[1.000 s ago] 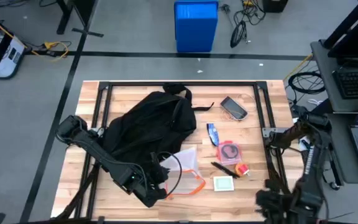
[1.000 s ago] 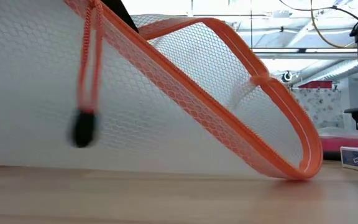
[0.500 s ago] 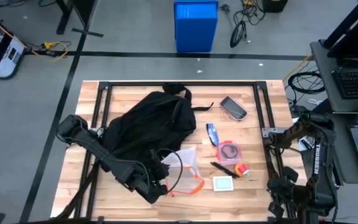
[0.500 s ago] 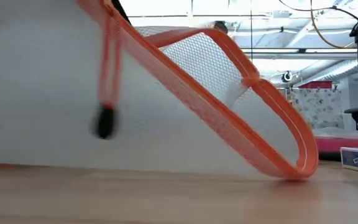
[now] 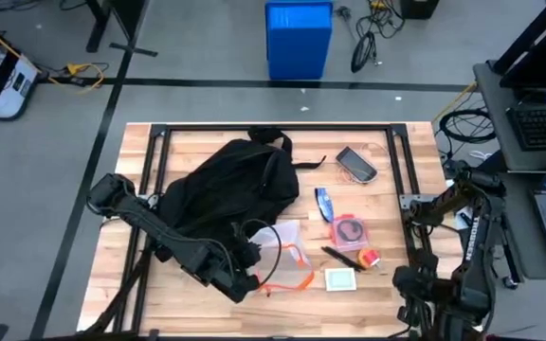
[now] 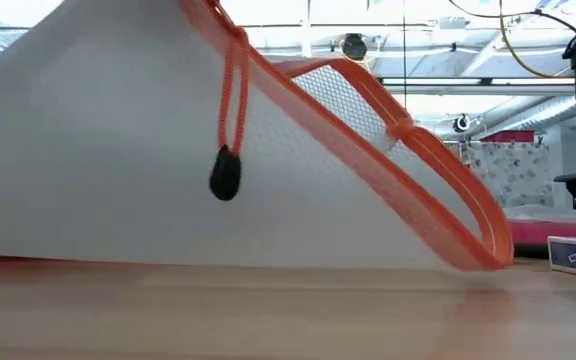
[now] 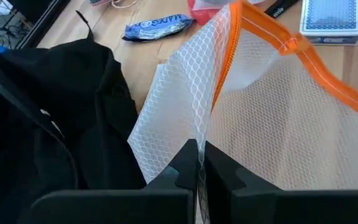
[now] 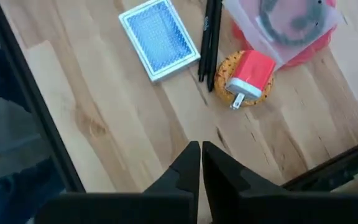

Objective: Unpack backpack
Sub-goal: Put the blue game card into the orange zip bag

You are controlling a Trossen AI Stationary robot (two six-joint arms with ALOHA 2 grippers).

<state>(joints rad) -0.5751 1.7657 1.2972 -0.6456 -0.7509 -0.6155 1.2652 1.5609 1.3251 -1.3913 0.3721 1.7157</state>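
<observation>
The black backpack (image 5: 221, 189) lies on the left half of the table. Beside its near right end is a white mesh pouch (image 5: 282, 254) with orange zip trim (image 7: 272, 43). My left gripper (image 5: 246, 275) is shut on it. In the low view the pouch (image 6: 118, 150) fills the picture, its lower edge (image 6: 268, 262) on the wood and a black zip toggle (image 6: 226, 175) dangling. My right gripper (image 8: 201, 146) is shut on nothing. It hovers over the table's near right corner (image 5: 408, 281). My left gripper pinches the pouch's white mesh wall (image 7: 197, 134) between its two shut fingers, a little below the orange zip edge. The held part is raised like a tent, while the pouch's lower edge stays on the table. One layer or two, I cannot tell.
To the right of the pouch lie a blue card deck (image 5: 341, 278), a black pen (image 5: 339, 256), a red charger (image 5: 371, 258), a pink container (image 5: 349, 230), a blue packet (image 5: 325, 202) and a dark case (image 5: 356, 163). A black frame (image 5: 408, 189) borders the table.
My left gripper has moved a little toward the table's right edge, still shut on the pouch. The raised part of the pouch has swung rightward with it. The dangling zip toggle has shifted the same way, and the lower edge has stayed on the wood.
</observation>
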